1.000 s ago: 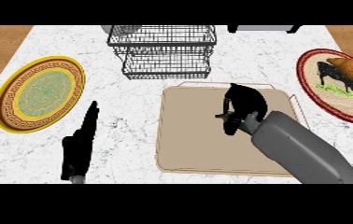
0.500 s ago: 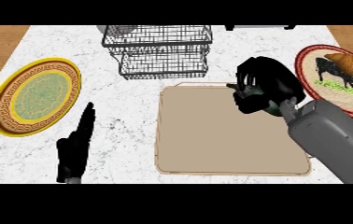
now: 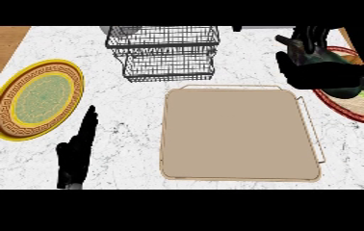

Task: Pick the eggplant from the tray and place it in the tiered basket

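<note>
- Eggplant (image 3: 328, 69): off the tray (image 3: 238, 134); a dark rounded shape beyond the tray's far right corner, inside the right hand (image 3: 297, 66); mostly hidden, so I take it to be the eggplant rather than see it plainly
- Right hand: fingers curled round that dark shape, raised above the counter (image 3: 128, 129), off the tray's far right corner
- Tray: beige surface shows bare, nothing lying on it
- Progress, as judged: pick looks done; carry and placing not yet done
- Tiered basket (image 3: 169, 57): just beyond the tray's far left corner, wire tiers showing no eggplant; a pale grey thing sits at its far left corner, too small to identify
- Remaining, as judged: move the load from the tray's far right side across to the far left, over the basket, then lower and let go
- Left hand (image 3: 77, 150): fingers straight, resting on the counter left of the tray's near corner, holding nothing
- Yellow plate (image 3: 43, 100): well left of the tray, out of the path
- Red-rimmed plate (image 3: 341, 107): right of the tray, partly hidden by the right hand
- Obstruction, as judged: only the basket's wire rim lies between hand and target; the route along the tray's far edge looks open
</note>
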Robot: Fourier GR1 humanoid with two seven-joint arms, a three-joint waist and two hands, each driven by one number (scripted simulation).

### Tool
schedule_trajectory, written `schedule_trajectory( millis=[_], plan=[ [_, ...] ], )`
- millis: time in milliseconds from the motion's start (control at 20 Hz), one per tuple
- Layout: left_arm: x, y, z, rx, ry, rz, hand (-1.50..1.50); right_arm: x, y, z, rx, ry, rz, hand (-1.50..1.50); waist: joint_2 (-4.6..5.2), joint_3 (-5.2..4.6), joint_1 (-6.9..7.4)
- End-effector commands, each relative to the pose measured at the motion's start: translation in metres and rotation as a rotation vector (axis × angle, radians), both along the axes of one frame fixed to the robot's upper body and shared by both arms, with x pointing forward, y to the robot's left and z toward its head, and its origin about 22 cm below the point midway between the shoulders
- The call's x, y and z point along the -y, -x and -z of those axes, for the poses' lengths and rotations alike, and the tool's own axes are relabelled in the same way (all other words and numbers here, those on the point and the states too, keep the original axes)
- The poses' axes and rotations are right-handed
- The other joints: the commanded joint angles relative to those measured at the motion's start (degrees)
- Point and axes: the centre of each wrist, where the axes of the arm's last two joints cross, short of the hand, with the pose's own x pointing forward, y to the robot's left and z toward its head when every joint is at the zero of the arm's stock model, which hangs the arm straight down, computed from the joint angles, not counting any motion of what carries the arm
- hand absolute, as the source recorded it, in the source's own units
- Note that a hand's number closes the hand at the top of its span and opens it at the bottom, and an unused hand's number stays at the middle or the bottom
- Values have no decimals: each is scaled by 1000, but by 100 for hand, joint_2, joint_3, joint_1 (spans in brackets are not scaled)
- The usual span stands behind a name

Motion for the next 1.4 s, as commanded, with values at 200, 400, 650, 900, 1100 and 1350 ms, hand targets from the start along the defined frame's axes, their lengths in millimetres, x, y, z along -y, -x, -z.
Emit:
schedule_trajectory(
  millis=[200, 400, 650, 900, 1100, 1350],
  plan=[
    [8, 0, 18, -67, -19, 22, 0, -9, 4, -61, 80, -27, 45, 150, 73, -41, 150],
    [8, 9, 21, -64, -4, 30, 0, -37, -16, -77, 72, -27, 66, 150, 87, -45, 242],
    [3, -1, 1, -73, -6, 23, 0, -63, -31, -85, 49, -26, 74, 150, 74, -41, 222],
    [17, 1, 25, -64, -3, 22, 0, -84, -66, -79, 21, -34, 70, 150, 106, -45, 245],
    [13, -7, 13, -56, 2, 30, 0, -97, -93, -48, 8, 0, 0, 150, 120, -41, 268],
    [1, 0, 8, -63, -5, 32, 0, -131, -105, -32, -10, 33, -11, 150, 105, -39, 277]
  ],
)
